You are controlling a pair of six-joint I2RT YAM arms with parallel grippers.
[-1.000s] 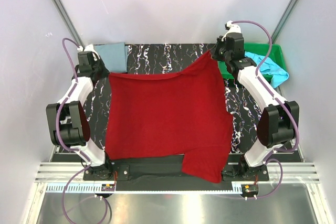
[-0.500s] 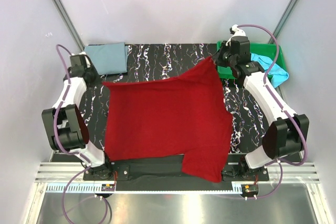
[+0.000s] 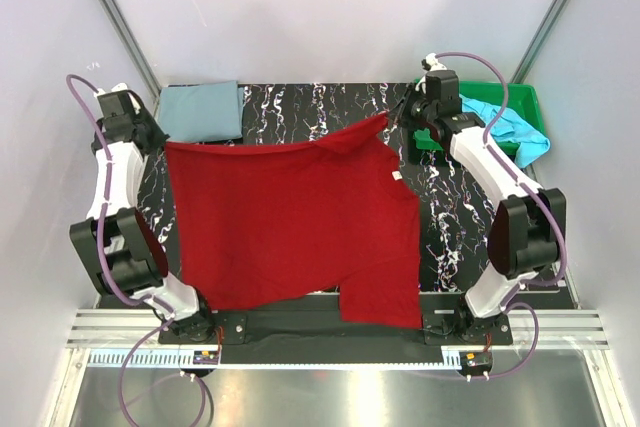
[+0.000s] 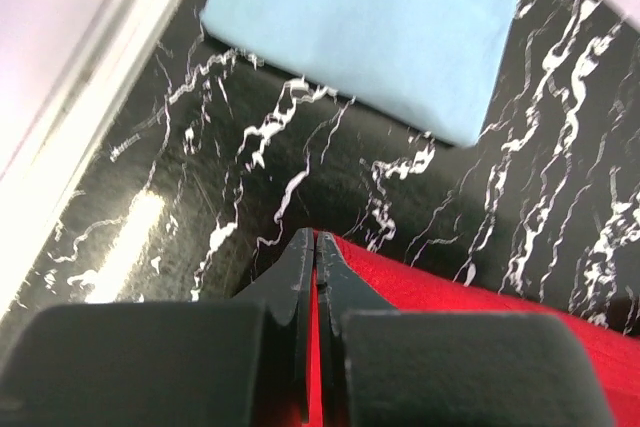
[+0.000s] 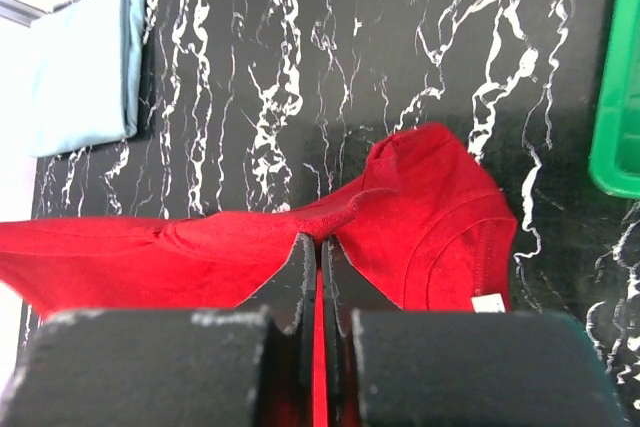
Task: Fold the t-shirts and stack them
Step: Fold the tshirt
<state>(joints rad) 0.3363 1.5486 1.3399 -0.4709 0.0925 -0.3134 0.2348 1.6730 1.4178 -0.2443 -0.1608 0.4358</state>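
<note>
The deep red t-shirt [image 3: 290, 222] hangs stretched between both grippers over the black marbled table [image 3: 300, 107], its lower edge over the near edge. My left gripper [image 3: 160, 144] is shut on its far left corner, seen in the left wrist view [image 4: 315, 247]. My right gripper [image 3: 392, 114] is shut on its far right edge near the collar, seen in the right wrist view [image 5: 318, 244]. The red cloth [image 5: 430, 217] sags below the right fingers. The grey-blue t-shirt [image 3: 203, 110] lies folded at the far left, also in the left wrist view [image 4: 370, 27]. The turquoise t-shirt [image 3: 510, 127] lies in the tray.
The green plastic tray [image 3: 525, 97] stands at the far right of the table; its rim shows in the right wrist view [image 5: 618, 97]. White walls and metal frame posts close in the sides and back. A metal rail runs along the near edge.
Both grippers have moved left with the red shirt; the left arm swung far out to the left, pulling the top edge taut. The shirt now sits further left and hangs more.
</note>
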